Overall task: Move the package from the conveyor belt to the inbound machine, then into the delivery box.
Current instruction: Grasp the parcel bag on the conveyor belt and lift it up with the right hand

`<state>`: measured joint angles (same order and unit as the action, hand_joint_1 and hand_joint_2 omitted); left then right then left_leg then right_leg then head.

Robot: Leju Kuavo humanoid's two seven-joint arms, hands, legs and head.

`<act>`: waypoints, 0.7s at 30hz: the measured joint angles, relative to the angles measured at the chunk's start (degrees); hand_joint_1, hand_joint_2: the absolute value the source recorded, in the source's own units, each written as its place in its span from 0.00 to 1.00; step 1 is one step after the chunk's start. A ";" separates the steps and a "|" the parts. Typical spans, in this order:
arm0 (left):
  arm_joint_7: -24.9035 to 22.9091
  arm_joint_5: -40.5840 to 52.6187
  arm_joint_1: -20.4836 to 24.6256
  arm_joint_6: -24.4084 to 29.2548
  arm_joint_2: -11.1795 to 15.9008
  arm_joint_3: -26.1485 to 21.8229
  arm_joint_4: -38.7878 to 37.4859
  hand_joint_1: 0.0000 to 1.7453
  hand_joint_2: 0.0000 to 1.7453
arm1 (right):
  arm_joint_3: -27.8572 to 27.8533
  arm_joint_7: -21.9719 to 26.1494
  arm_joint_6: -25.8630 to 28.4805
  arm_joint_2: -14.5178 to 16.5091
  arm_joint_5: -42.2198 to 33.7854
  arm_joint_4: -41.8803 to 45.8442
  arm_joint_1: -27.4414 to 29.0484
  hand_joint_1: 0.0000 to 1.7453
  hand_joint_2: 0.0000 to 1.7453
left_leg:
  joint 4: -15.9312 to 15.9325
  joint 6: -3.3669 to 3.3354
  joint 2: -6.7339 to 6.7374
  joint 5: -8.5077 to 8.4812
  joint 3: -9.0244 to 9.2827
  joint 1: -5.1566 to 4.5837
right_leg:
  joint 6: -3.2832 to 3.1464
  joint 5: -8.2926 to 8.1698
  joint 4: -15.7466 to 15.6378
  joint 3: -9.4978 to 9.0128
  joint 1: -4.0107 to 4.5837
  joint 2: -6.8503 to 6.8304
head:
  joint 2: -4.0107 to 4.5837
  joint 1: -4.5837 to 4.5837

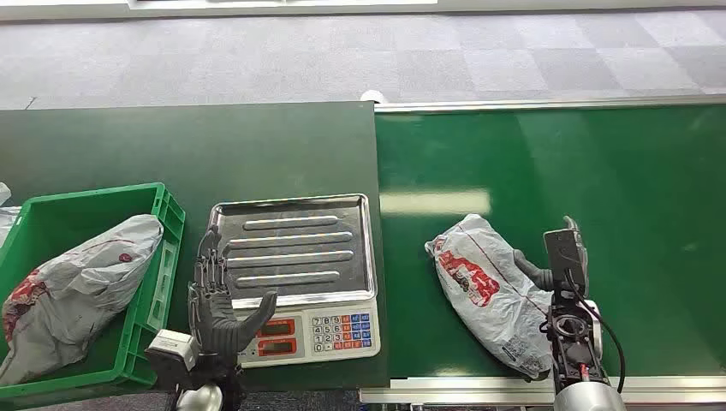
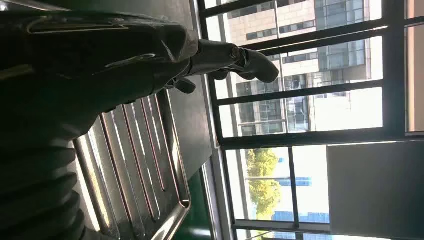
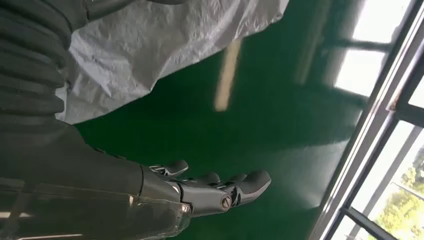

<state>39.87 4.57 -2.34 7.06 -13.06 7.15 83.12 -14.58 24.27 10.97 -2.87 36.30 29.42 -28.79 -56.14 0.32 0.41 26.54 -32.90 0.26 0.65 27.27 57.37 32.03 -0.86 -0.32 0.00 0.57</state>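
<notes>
A dark green table [image 1: 171, 145] carries a green crate [image 1: 145, 282] just outside the left hand [image 1: 218, 304] and a steel-trayed scale [image 1: 295, 265] directly under and ahead of it. Beside it, the bright green conveyor belt [image 1: 599, 171] carries a grey package [image 1: 492, 291], which lies just inside the right hand [image 1: 565, 257].

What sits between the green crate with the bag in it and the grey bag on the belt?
In the head view, a weighing scale with a ribbed steel tray stands between the green plastic crate and the grey plastic package on the green conveyor belt.
</notes>
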 joint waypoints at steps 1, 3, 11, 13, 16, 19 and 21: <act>0.00 -0.01 -0.08 0.00 0.00 -0.04 0.07 0.00 1.00 | 0.40 -0.15 -0.02 0.11 0.15 -0.29 -0.12 0.00 1.00 | 0.00 0.00 -0.01 0.00 0.00 0.00 | 0.00 0.00 0.00 0.00 0.00 -0.03 | 0.00 0.00; 0.00 -0.03 -0.32 0.00 0.01 -0.15 0.25 0.00 1.00 | 1.33 -0.51 -0.05 0.36 0.50 -1.03 -0.49 0.00 1.00 | 0.00 0.00 -0.03 -0.01 -0.01 0.00 | 0.00 0.00 0.00 0.00 0.00 -0.07 | 0.00 0.00; 0.00 0.60 0.86 -1.81 -0.16 -0.43 -0.41 0.00 1.00 | 6.26 -9.22 -2.34 0.25 10.07 -4.23 -0.23 0.00 1.00 | -0.02 0.00 -0.07 0.00 -0.03 -0.01 | 0.01 0.01 -0.01 0.04 -0.02 -0.13 | 0.00 -0.02; 0.00 0.79 1.71 -1.81 -0.28 -0.40 -1.10 0.00 1.00 | 8.17 -11.41 -3.95 0.13 12.70 -5.03 0.60 0.00 1.00 | -0.02 0.00 -0.05 0.00 -0.03 -0.01 | 0.01 0.01 -0.01 0.03 -0.02 -0.11 | 0.00 -0.01; 0.00 0.80 2.53 -1.86 -0.45 -0.37 -1.98 0.00 1.00 | 10.22 -14.32 -6.69 -0.13 14.72 -6.03 1.08 0.00 1.00 | -0.02 0.00 -0.02 0.00 0.03 0.00 | 0.01 0.01 -0.01 0.03 -0.01 -0.07 | 0.00 0.00; 0.00 0.73 3.22 -1.88 -0.57 -0.33 -2.94 0.00 1.00 | 11.52 -16.00 -8.98 -0.53 15.65 -6.54 0.84 0.00 1.00 | -0.02 0.01 -0.02 0.02 0.15 0.02 | 0.00 0.03 -0.02 -0.07 0.00 -0.07 | 0.00 -0.01; 0.00 0.58 3.62 -1.87 -0.60 -0.27 -3.50 0.00 1.00 | 12.15 -16.71 -10.13 -0.77 16.07 -6.73 0.63 0.00 1.00 | -0.01 0.01 -0.01 0.03 0.26 0.02 | -0.01 0.06 -0.02 -0.15 0.00 -0.07 | 0.00 -0.01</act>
<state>39.87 5.15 1.28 5.19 -13.66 6.87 79.63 -2.43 7.56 0.84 -3.64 52.38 22.69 -28.16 -56.15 0.33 0.40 26.58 -32.64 0.28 0.63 27.32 57.35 31.88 -0.87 -0.39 0.00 0.56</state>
